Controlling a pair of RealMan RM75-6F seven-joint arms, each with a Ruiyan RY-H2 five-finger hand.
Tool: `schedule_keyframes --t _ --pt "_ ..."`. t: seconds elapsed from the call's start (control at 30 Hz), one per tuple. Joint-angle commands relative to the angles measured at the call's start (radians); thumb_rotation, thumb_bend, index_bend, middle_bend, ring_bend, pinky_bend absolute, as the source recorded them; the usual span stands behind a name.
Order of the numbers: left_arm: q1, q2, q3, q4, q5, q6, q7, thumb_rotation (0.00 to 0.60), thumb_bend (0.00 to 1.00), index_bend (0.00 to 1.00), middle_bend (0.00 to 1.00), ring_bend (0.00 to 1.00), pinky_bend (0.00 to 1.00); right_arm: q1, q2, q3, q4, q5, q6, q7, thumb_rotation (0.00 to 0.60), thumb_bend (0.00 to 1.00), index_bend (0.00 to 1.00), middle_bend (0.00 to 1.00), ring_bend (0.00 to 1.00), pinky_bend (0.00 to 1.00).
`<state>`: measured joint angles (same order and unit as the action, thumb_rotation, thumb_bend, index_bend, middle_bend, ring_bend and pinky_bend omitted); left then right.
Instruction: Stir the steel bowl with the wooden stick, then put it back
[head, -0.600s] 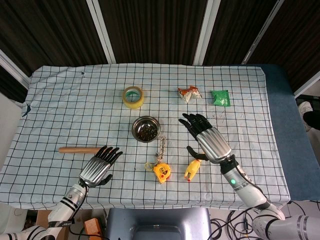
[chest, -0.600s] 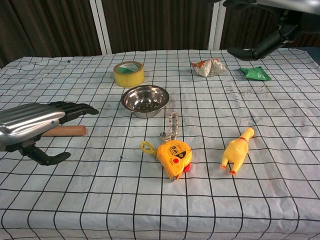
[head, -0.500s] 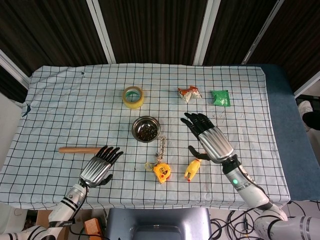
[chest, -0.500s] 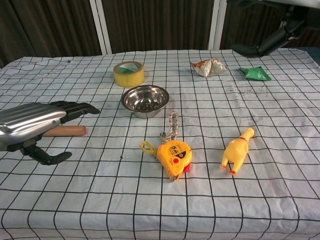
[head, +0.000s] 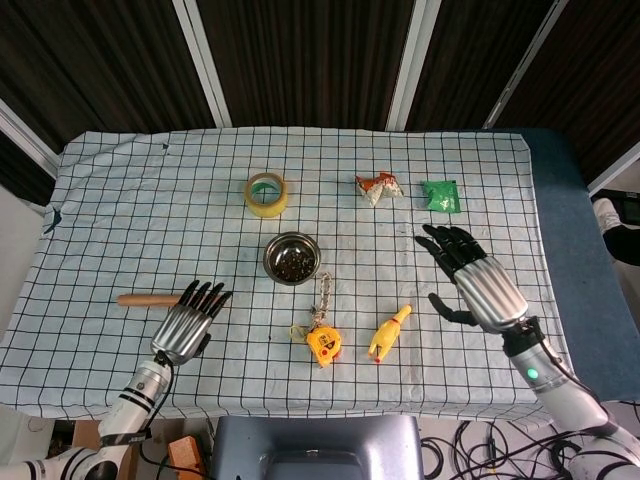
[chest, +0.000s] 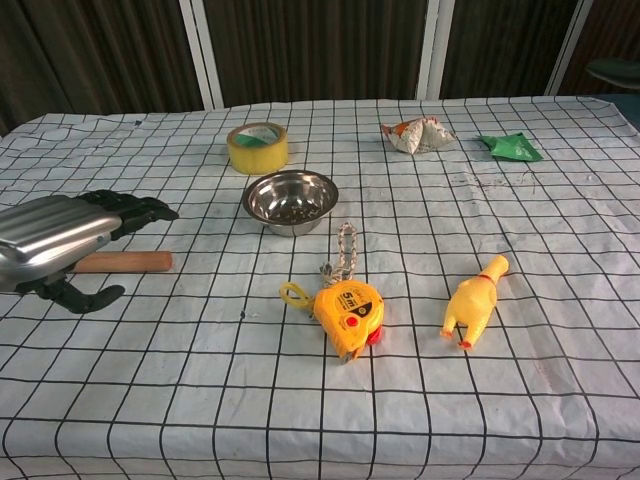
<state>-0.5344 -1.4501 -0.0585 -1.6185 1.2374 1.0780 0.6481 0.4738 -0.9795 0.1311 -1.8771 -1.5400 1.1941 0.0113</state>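
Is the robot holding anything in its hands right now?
No. The left hand is open near the wooden stick, which lies on the table. The right hand is open and empty too.

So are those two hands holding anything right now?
Left hand: open, holding nothing, beside the wooden stick.
Right hand: open, holding nothing.
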Motion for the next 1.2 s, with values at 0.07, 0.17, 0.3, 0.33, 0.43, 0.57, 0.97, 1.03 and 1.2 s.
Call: schedule_keyframes --t 0.07,0.17,0.3,0.33,0.43,0.57,0.97,1.03,1.2 --pt "-0.002 -0.058 -0.020 0.178 0.013 0.046 -0.012 0.600 0.43 0.00 0.07 0.00 0.00 -0.101 0.028 -0.077 0.124 -0.074 0.104 0.067 0.600 0.34 0.00 0.00 0.00 0.08" --pt "-0.009 -0.087 -0.021 0.249 0.008 0.042 0.001 0.600 0.43 0.01 0.11 0.00 0.00 -0.147 0.014 -0.114 0.208 -0.106 0.152 0.106 0.600 0.34 0.00 0.00 0.00 0.08" --pt "-0.013 -0.139 -0.011 0.348 0.014 0.057 0.062 0.600 0.41 0.10 0.19 0.02 0.00 -0.168 0.006 -0.153 0.288 -0.121 0.141 0.182 0.600 0.34 0.00 0.00 0.00 0.08" --pt "-0.010 -0.150 -0.010 0.359 0.000 0.059 0.097 0.600 0.41 0.11 0.19 0.02 0.00 -0.171 0.010 -0.162 0.301 -0.128 0.139 0.197 0.600 0.34 0.00 0.00 0.00 0.08" --pt "-0.004 -0.165 0.000 0.352 -0.024 0.082 0.217 0.600 0.37 0.14 0.22 0.04 0.00 -0.179 0.015 -0.176 0.325 -0.151 0.148 0.220 0.600 0.34 0.00 0.00 0.00 0.08" --pt "0.004 -0.189 0.007 0.345 -0.030 0.104 0.270 0.600 0.36 0.18 0.27 0.06 0.00 -0.169 0.015 -0.182 0.349 -0.152 0.124 0.263 0.600 0.34 0.00 0.00 0.00 0.08" --pt "-0.004 -0.280 -0.003 0.501 -0.025 0.123 0.325 0.600 0.35 0.29 0.27 0.09 0.00 -0.153 0.032 -0.212 0.387 -0.173 0.080 0.366 0.600 0.34 0.00 0.00 0.00 0.09" --pt "-0.004 -0.285 -0.005 0.521 -0.021 0.126 0.315 0.600 0.34 0.31 0.29 0.11 0.00 -0.159 0.026 -0.212 0.401 -0.175 0.094 0.381 0.600 0.33 0.00 0.00 0.00 0.10" --pt "-0.011 -0.302 -0.006 0.569 0.001 0.116 0.273 0.600 0.32 0.35 0.31 0.12 0.00 -0.167 0.022 -0.210 0.424 -0.171 0.110 0.402 0.600 0.34 0.00 0.00 0.00 0.11"
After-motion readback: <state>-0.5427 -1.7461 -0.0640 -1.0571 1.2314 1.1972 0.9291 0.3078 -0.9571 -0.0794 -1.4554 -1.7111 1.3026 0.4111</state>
